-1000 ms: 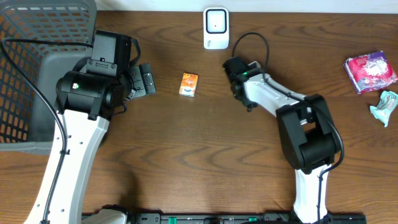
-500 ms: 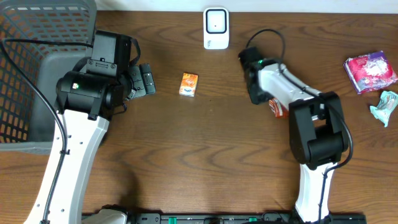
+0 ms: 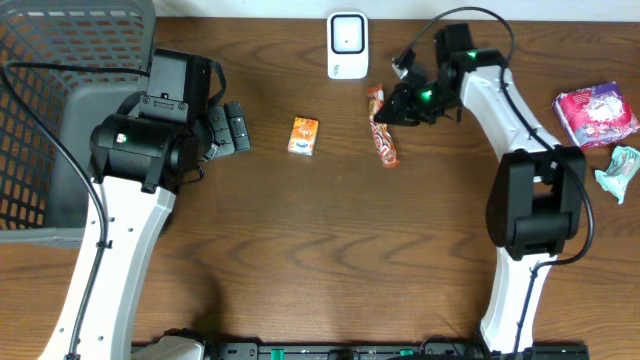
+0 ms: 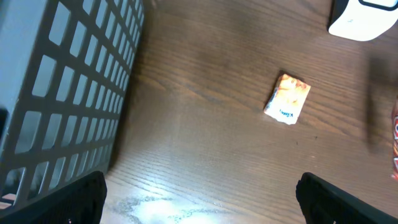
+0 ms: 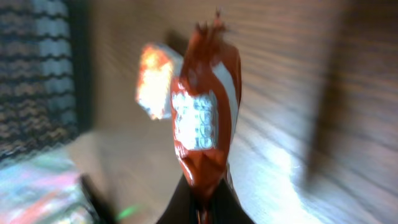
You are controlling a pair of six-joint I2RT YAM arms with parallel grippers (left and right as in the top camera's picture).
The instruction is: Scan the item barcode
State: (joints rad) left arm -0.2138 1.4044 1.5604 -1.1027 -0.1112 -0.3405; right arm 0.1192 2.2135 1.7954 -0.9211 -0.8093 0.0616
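Clamping a red snack packet [image 3: 383, 140] by one end, the right gripper [image 3: 400, 108] holds it at the scanner's [image 3: 347, 45] five o'clock. The left gripper [image 3: 235, 128] waits spread open. Next, the barcode probably needs turning toward the scanner.

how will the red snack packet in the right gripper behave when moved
Probably floppy: the red snack packet is pinched by one end in the right gripper and looks crinkled. Likely light, so it may swing or twist.
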